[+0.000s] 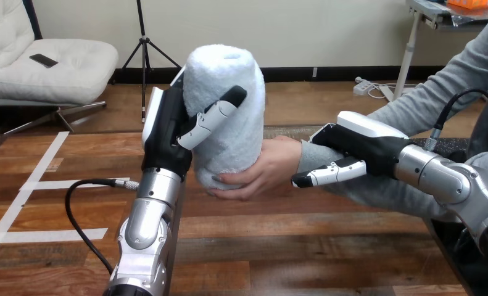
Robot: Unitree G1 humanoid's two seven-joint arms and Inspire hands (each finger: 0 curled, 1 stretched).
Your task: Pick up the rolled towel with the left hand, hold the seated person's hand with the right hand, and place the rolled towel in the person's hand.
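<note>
White rolled terry towel [226,105], clamped in my left hand [167,131], touches the person's hand [264,172]; my right hand [364,145] lies at their wrist [310,155], grip unclear. I'd release only once they cup it.

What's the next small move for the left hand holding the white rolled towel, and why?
Probably ease the left hand open: the white rolled towel already sits in the person's hand, whose fingers cup its lower end, with the right hand at their wrist.

Wooden table [290,246]; white tape strips [44,184] across its left part, one long diagonal
</note>
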